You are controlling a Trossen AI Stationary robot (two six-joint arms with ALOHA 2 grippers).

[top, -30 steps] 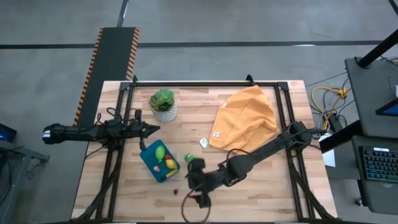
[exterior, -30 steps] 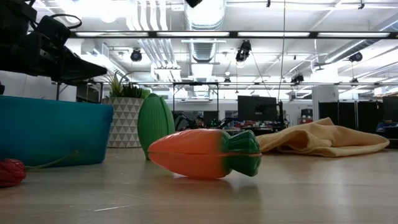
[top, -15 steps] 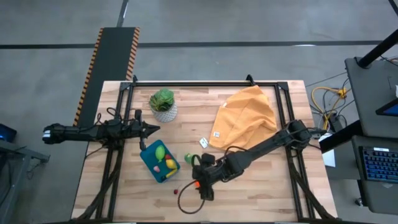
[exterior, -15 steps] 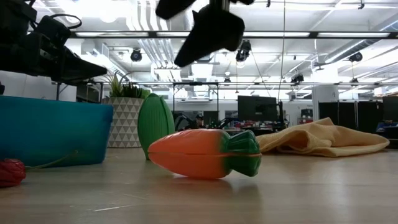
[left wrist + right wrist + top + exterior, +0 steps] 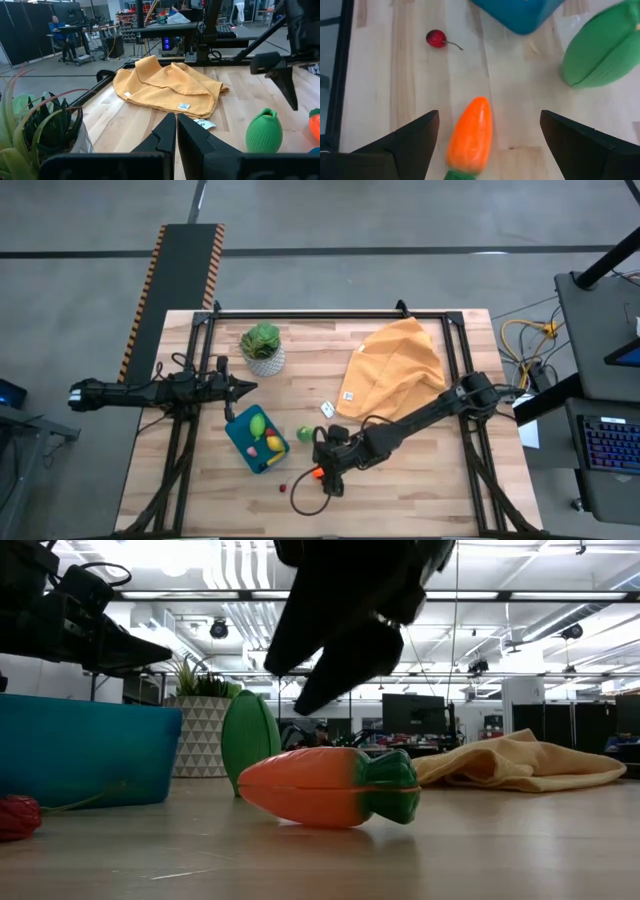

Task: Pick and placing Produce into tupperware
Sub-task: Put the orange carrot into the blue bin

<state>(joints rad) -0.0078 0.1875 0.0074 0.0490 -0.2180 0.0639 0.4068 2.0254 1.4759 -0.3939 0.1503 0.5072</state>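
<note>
The teal tupperware (image 5: 257,439) sits on the table's left half and holds green, yellow and red produce. On the wood to its right lie a green fruit (image 5: 304,434), an orange carrot (image 5: 317,474) with a green top, and a small red cherry (image 5: 283,487). My right gripper (image 5: 325,467) hangs open just above the carrot (image 5: 472,132), one finger on either side, touching nothing. In the low view the right gripper (image 5: 320,680) is over the carrot (image 5: 320,785), which lies on its side. My left gripper (image 5: 245,388) waits shut just beyond the tupperware's far edge.
A potted plant (image 5: 262,347) stands at the far left of the table. An orange cloth (image 5: 395,368) lies at the far right, with a small white tag (image 5: 327,409) beside it. A dark cable loops near the table's near edge (image 5: 308,502).
My right gripper has come down from above and moved a little toward the far edge, and now sits over the carrot. The carrot, hidden under the arm in the high view a second ago, now shows. The produce and tupperware have stayed in place.
</note>
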